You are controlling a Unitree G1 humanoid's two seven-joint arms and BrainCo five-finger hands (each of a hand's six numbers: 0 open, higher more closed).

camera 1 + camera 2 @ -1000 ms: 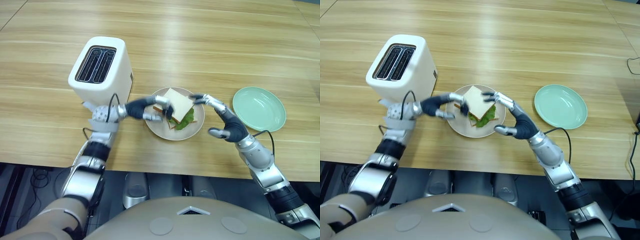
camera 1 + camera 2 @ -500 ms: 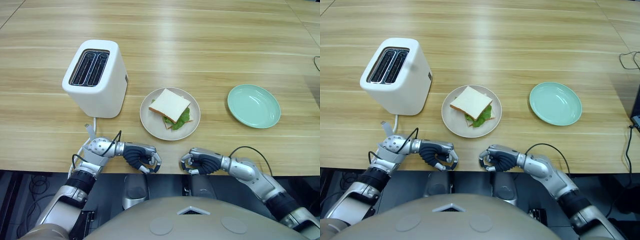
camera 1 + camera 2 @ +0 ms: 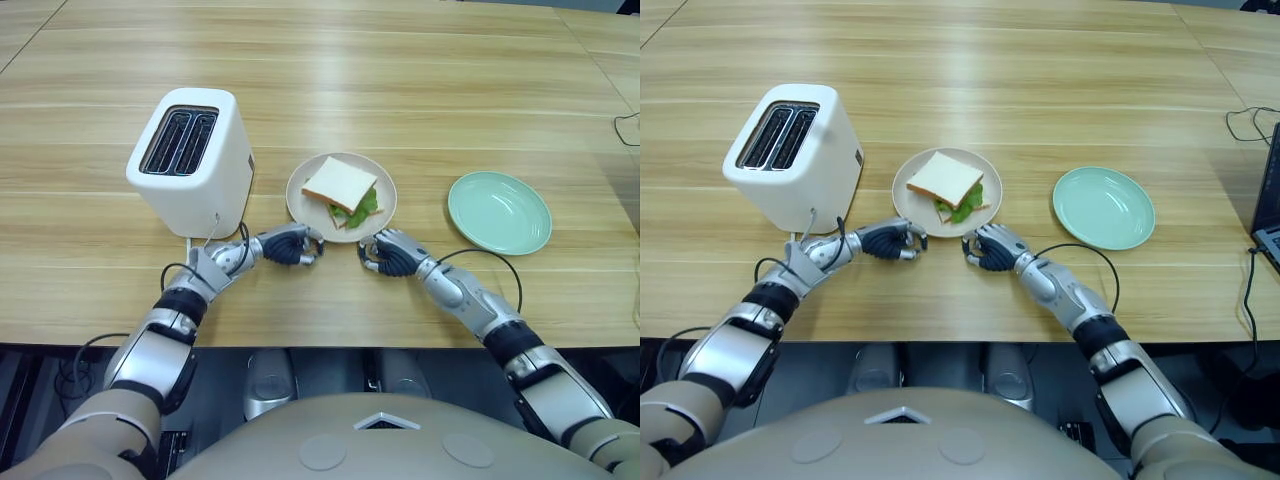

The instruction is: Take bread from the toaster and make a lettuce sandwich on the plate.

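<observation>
While the sandwich (image 3: 342,190) sits in the middle of the round beige plate (image 3: 299,211), its top is a square slice of white bread (image 3: 338,183), soft-looking and pale with a thin tan crust, turned cornerwise to the bench edge. Ruffled green lettuce (image 3: 364,207) pokes out from under the slice on the side nearer the robot and to its right. The plate is shallow and matte, with a low smooth rim, and it holds nothing but the sandwich.

Just beside the plate's near rim, the left robot hand (image 3: 287,245) moves low over the bench with its dark fingers curled in on themselves, gripping nothing. The right robot hand (image 3: 388,251) moves close by, near the plate's lower right edge, with its fingers likewise balled up and holding nothing. The two fists face each other with a small gap between them. A thin black cable (image 3: 487,254) loops along the right forearm.

Left of the plate stands the toaster (image 3: 200,185), a white boxy shell with rounded corners and two long dark slots (image 3: 183,142) in its top. Well to the right lies a shallow, glossy dish (image 3: 499,212) of pale green. Everything rests on the bench (image 3: 400,80), a light wood surface with long straight grain.
</observation>
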